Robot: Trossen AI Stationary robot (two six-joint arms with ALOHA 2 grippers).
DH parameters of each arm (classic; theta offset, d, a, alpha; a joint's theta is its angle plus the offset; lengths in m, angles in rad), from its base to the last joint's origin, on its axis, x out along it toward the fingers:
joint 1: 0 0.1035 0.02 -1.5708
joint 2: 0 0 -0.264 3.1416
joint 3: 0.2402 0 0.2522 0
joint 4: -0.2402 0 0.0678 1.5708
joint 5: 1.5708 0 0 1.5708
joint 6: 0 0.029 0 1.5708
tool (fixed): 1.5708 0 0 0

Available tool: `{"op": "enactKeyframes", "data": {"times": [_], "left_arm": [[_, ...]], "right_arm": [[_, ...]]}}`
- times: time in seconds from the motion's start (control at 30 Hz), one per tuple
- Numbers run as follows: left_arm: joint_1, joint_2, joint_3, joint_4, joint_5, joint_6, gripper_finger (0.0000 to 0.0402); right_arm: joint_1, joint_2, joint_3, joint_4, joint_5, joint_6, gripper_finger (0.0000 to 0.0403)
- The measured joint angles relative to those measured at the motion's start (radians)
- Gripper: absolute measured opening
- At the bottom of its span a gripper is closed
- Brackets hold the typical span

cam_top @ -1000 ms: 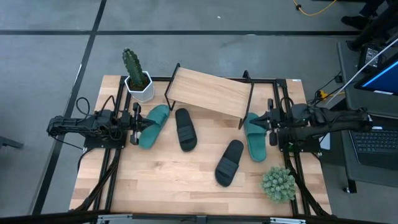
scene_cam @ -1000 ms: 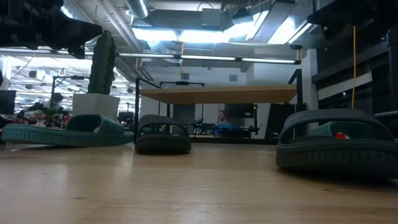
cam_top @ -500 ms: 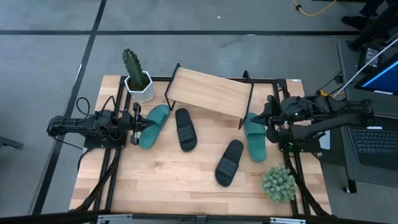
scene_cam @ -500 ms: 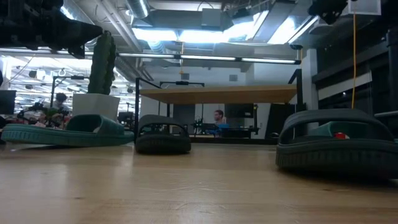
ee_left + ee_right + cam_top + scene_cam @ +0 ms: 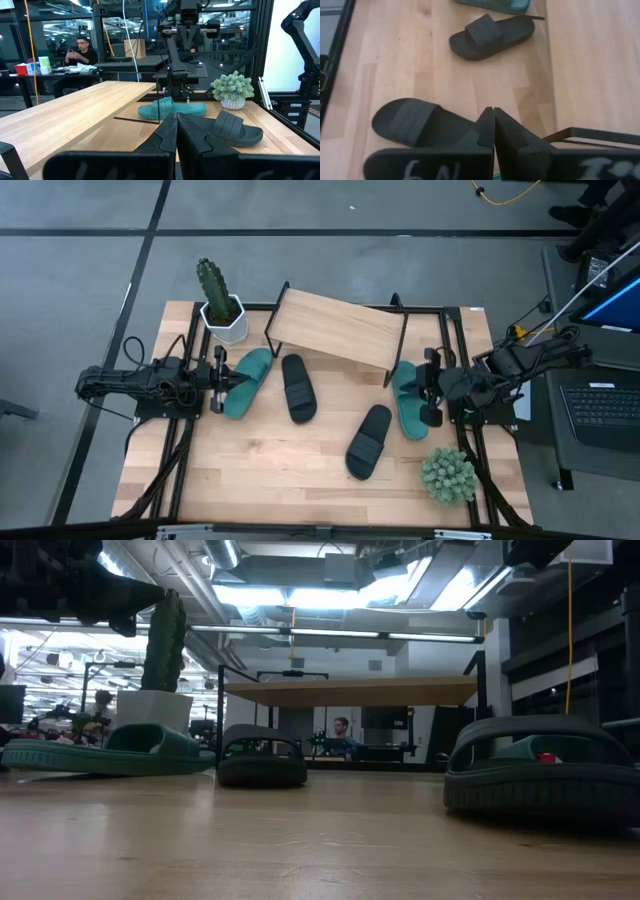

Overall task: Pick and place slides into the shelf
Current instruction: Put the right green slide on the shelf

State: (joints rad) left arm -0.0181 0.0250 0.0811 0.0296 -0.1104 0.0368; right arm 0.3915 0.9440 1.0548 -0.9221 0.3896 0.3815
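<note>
Four slides lie sole-down on the table. A teal one (image 5: 247, 382) and a black one (image 5: 298, 388) lie at the left, near the shelf. A second black one (image 5: 369, 440) lies mid-right, and a second teal one (image 5: 408, 400) lies by the shelf's right leg. The shelf (image 5: 335, 327), a slanted light board on black wire legs, stands at the far middle. My left gripper (image 5: 218, 380) is shut and empty beside the left teal slide. My right gripper (image 5: 428, 392) is shut and empty, tipped down over the right teal slide's outer edge. Its wrist view shows the black slide (image 5: 420, 122) below.
A cactus in a white pot (image 5: 222, 308) stands at the far left corner. A small green plant (image 5: 447, 476) stands at the near right, close to my right gripper. Bare tabletop (image 5: 260, 470) lies at the near left. A person (image 5: 341, 730) is in the room behind.
My right arm has lifted its elbow and tipped its gripper down toward the right teal slide, moving slightly toward the table's near edge. Its fingers have stayed shut. The slides have not moved. The person in the room behind has walked left.
</note>
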Motion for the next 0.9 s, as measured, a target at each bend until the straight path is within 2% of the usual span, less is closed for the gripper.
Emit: {"op": "enactKeyframes", "data": {"times": [0.27, 0.5, 0.73, 0.9], "left_arm": [[0.000, 0.000, 0.000, 0.000, 0.000, 0.000, 0.0000], [0.000, 0.000, 0.000, 0.000, 0.000, 0.000, 0.0000], [0.000, 0.000, 0.000, 0.000, 0.000, 0.000, 0.0000], [0.000, 0.000, 0.000, 0.000, 0.000, 0.000, 0.0000]], "right_arm": [[0.131, 0.036, 0.000, -0.089, 0.091, 0.195, 0.0002], [0.184, 0.094, 0.043, -0.148, 0.092, 0.281, 0.0001], [0.221, 0.232, 0.187, -0.357, 0.093, 0.399, 0.0001], [0.243, 0.319, 0.201, -0.462, 0.054, 0.545, 0.0007]]}}
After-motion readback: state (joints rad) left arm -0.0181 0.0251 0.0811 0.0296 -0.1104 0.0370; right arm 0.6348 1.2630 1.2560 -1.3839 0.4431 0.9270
